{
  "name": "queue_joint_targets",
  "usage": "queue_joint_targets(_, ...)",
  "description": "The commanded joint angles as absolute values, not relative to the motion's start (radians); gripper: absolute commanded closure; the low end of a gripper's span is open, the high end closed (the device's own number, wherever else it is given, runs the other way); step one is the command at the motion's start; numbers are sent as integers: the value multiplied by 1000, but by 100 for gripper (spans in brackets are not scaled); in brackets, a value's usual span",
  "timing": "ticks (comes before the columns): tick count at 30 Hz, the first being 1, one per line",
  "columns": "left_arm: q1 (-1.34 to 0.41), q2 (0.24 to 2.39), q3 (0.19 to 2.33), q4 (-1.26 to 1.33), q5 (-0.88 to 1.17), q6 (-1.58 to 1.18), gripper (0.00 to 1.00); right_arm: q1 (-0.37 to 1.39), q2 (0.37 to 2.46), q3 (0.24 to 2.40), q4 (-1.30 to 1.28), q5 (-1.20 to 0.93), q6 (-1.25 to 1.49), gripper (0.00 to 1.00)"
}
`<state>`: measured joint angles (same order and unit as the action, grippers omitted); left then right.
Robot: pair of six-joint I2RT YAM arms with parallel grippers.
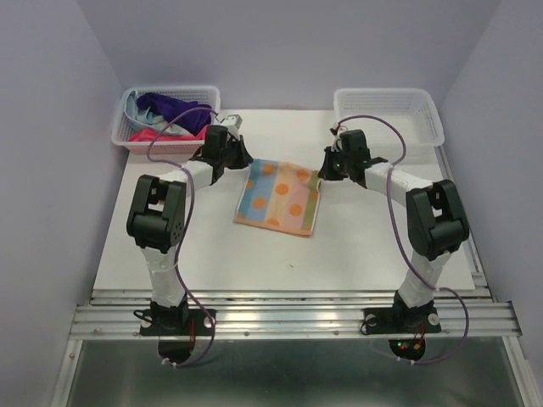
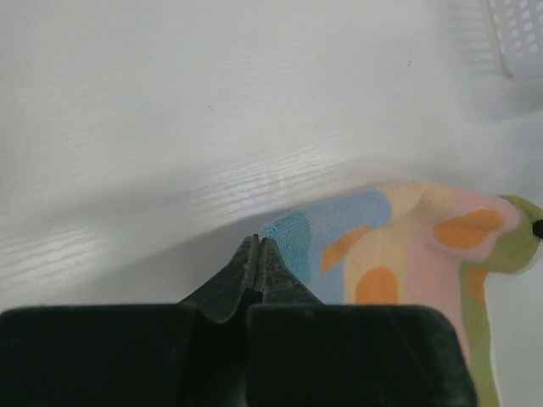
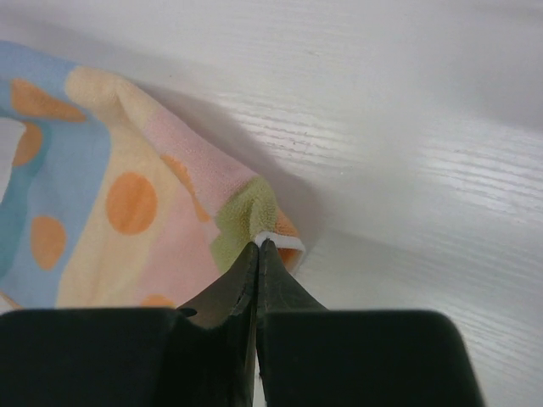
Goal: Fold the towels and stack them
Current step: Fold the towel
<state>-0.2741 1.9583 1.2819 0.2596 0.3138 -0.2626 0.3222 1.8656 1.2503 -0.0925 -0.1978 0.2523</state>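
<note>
On counter (image 1: 356, 246): right hand (image 3: 259, 244) pinches spotted towel (image 1: 280, 199) corner; left hand (image 2: 257, 242) pressed together, seemingly on opposite corner.

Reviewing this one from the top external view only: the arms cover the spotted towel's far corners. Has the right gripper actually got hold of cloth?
Observer: Yes. In the right wrist view the right gripper is shut on the green corner of the spotted towel, with a white hem showing at the tips.
Operator: And the left one?
Observer: The left gripper is shut too, its tips right at the towel's blue corner. I cannot tell whether cloth sits between them.
</note>
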Motion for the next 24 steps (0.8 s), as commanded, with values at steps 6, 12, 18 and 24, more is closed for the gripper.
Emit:
queue_joint_targets(6, -278, 1738, 1089, 365, 278, -307, 100, 348, 1723, 1103, -23, -282, 275, 99)
queue_joint_targets(12, -278, 1661, 968, 402, 282, -337, 100, 368, 1625, 1006, -9, -376, 307, 99)
queue_joint_targets(18, -278, 1570, 845, 420, 264, -377, 100, 383, 1533, 914, 29, -434, 334, 99)
queue_joint_targets(24, -278, 1494, 781, 402, 262, -434, 100, 425, 1462, 845, 37, -494, 360, 99)
